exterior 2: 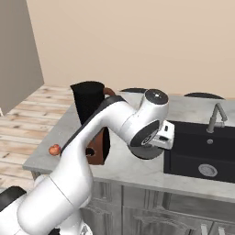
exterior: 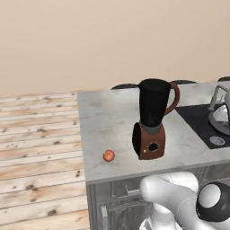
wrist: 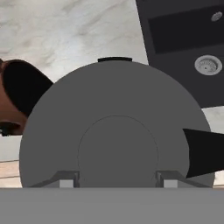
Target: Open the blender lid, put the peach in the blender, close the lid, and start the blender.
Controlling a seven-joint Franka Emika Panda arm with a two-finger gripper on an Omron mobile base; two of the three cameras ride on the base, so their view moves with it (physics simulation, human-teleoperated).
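Gripper [wrist: 117,183] clamped on blender lid [wrist: 116,127], lid carried off jar, held above counter [exterior: 108,121] between blender [exterior: 152,119] and sink [exterior 2: 202,151]. Jar mouth open. Peach [exterior: 108,156] on counter near front edge, beyond blender from hand, well apart. Judgement: lid must be parked first, then reach across past blender toward peach.

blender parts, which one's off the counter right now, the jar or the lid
The blender lid: the gripper holds it in the air beside the sink. The blender stands open on the counter.
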